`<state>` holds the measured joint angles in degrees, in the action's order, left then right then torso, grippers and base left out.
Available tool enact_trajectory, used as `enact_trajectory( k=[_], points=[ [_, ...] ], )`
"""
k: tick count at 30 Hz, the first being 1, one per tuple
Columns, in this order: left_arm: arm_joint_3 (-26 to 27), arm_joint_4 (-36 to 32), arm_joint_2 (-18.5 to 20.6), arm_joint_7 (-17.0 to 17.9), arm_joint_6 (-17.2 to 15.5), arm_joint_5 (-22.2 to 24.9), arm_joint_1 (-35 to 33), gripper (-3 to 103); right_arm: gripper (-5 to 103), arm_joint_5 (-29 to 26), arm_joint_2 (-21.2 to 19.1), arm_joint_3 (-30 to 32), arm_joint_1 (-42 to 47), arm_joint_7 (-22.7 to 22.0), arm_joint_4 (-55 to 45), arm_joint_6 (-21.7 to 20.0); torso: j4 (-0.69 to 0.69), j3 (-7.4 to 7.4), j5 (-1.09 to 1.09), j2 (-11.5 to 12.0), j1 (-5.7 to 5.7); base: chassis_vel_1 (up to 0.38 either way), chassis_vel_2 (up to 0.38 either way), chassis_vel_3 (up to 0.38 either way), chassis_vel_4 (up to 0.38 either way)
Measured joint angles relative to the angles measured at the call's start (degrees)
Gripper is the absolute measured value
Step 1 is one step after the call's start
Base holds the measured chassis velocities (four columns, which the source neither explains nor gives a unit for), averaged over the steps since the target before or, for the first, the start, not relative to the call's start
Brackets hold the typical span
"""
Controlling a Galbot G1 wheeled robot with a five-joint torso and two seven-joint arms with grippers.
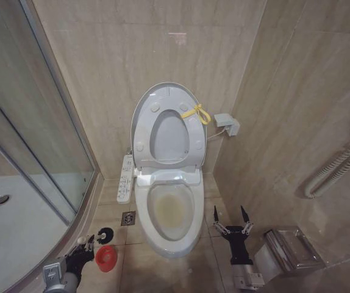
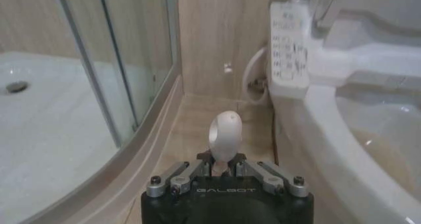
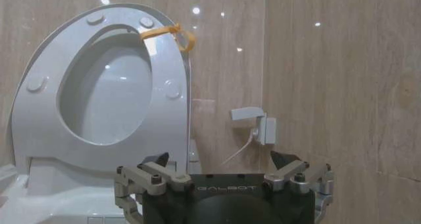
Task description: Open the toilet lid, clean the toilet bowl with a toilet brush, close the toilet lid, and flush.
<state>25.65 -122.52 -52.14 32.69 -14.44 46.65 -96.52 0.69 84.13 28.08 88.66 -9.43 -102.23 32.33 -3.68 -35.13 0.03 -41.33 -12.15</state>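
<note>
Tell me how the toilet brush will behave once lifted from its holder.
Probably light: the left tool pinches just the toilet brush by its looped handle end. Smooth plastic might slip. The small red holder could tip.

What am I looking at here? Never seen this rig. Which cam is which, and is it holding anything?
It's a wheeled robot with two arms, in a bathroom. The head view looks down from its head at the toilet bowl, stained yellowish inside, with the toilet lid raised against the wall. The other two cameras sit on the wrists. The left gripper, low by the shower enclosure, is shut on the toilet brush handle; the black brush head hangs in the air beside the red holder. The right gripper hangs open beside the bowl, holding nothing.
</note>
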Motion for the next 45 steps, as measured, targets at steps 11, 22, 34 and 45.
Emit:
enact_trajectory(
  k=[11, 22, 34, 45],
  points=[
    [-3.2, 9.0, -1.5, -0.9, -0.1, -0.2, 5.9, 18, 100, -0.7, -1.1, 0.6, 0.0, -0.2, 0.1, 0.2, -0.01, 0.0, 0.0, 0.0, 0.0, 0.0, 0.0, 0.0, 0.0],
    [-5.0, 16.0, -3.4, -1.8, -0.8, 1.6, 11.9, 18, 100, -1.0, -1.2, 0.7, -0.8, -0.3, 0.8, 0.0, 0.0, 0.0, 0.01, 0.0, 0.0, 0.0, 0.0, 0.0, 0.0],
    [-8.0, 21.9, -4.7, -2.2, -0.9, 2.0, 15.3, 18, 100, -1.1, -1.0, 1.0, -1.2, -0.4, 1.7, -0.2, 0.0, 0.0, 0.01, 0.0, 0.0, 0.0, 0.0, 0.0, 0.0],
    [-8.6, 26.5, -5.0, -2.8, -0.5, 1.9, 17.3, 18, 100, -1.4, -1.2, 1.4, -1.3, -0.5, 1.6, -0.3, 0.0, 0.0, 0.02, 0.0, 0.0, 0.0, 0.0, 0.0, 0.0]
  ],
)
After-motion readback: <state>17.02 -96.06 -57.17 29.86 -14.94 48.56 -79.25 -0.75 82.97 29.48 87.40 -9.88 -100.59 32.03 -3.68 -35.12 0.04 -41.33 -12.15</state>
